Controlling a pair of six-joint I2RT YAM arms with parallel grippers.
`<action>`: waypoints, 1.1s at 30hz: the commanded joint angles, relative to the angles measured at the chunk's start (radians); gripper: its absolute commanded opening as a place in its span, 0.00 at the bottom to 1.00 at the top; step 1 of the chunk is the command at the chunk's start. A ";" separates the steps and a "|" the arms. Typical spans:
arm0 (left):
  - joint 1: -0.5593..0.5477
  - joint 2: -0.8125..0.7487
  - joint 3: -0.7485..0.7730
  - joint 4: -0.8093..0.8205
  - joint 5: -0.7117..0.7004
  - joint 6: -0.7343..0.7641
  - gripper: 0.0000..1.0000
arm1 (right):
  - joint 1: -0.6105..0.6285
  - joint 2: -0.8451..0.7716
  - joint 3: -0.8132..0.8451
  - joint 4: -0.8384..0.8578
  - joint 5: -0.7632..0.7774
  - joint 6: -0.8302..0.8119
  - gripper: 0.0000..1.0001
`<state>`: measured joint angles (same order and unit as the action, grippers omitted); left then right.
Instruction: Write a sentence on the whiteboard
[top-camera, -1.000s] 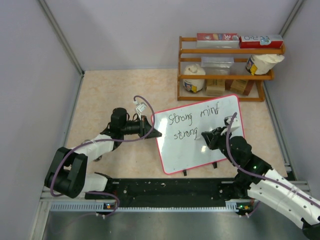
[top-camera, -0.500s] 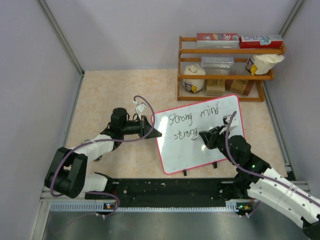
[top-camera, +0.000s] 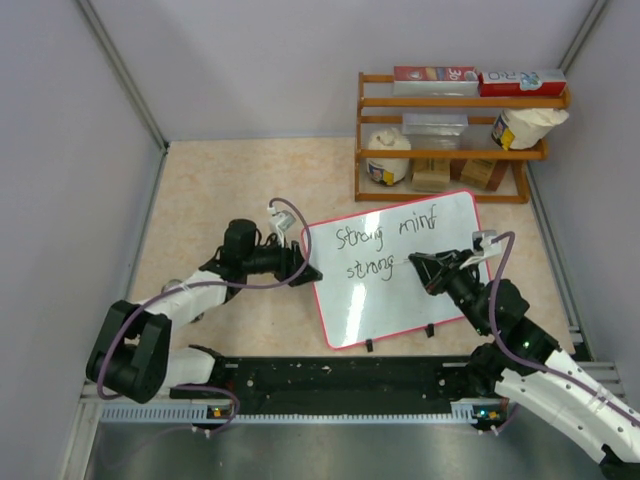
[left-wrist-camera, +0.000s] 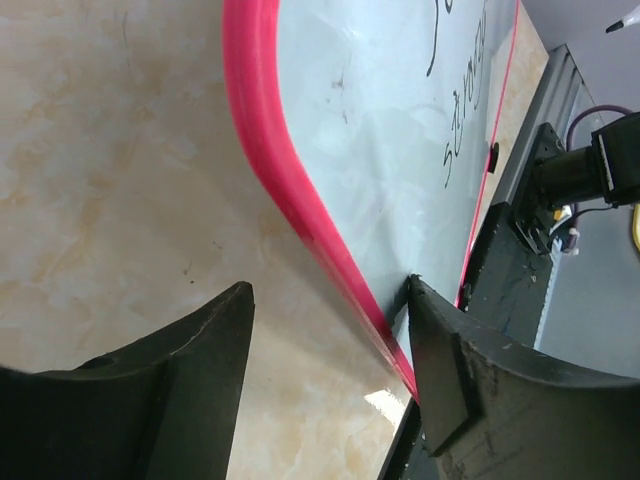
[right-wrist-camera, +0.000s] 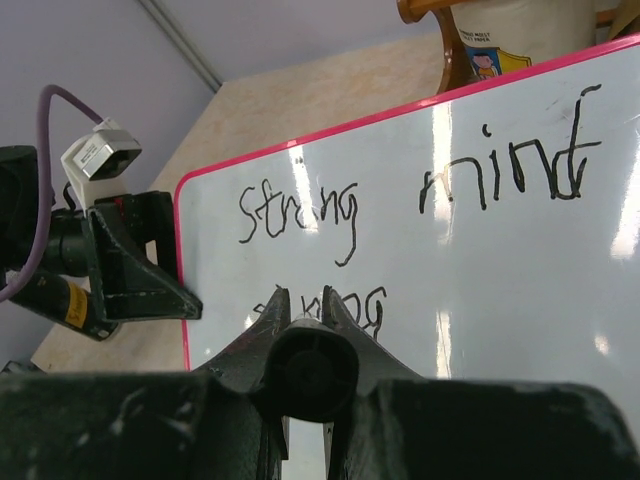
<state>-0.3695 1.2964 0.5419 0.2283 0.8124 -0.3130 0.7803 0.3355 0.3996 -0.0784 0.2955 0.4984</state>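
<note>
We find the whiteboard (top-camera: 400, 295) lying right of centre on the surface (top-camera: 230, 180), its red frame turned slightly askew and its two black feet at the near edge. The sentence (top-camera: 385, 245) on it reads "Strong mind" on the upper line and "strong" below. The left end effector (left-wrist-camera: 330, 300) straddles the board's left edge with its fingers spread, and the frame passes between them, close to one finger and well clear of the other. The right end effector (right-wrist-camera: 302, 300) hovers over the lower line, pressed together on a black marker (right-wrist-camera: 312, 372). We cannot tell whether the tip meets the board. A wooden rack (top-camera: 455, 100) of boxes and tubs stands just beyond the board's far edge.
</note>
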 joint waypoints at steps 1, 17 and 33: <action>-0.002 -0.084 -0.002 -0.061 -0.087 0.061 0.69 | -0.012 -0.012 0.041 -0.007 0.028 -0.014 0.00; -0.026 -0.111 -0.247 0.385 0.085 -0.204 0.77 | -0.052 0.111 0.114 0.032 -0.108 -0.072 0.00; -0.095 0.118 -0.191 0.713 0.120 -0.320 0.61 | -0.458 0.180 0.085 0.207 -0.788 0.084 0.00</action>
<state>-0.4603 1.3674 0.3202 0.7410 0.8967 -0.5747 0.4095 0.5175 0.4789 0.0334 -0.2920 0.5152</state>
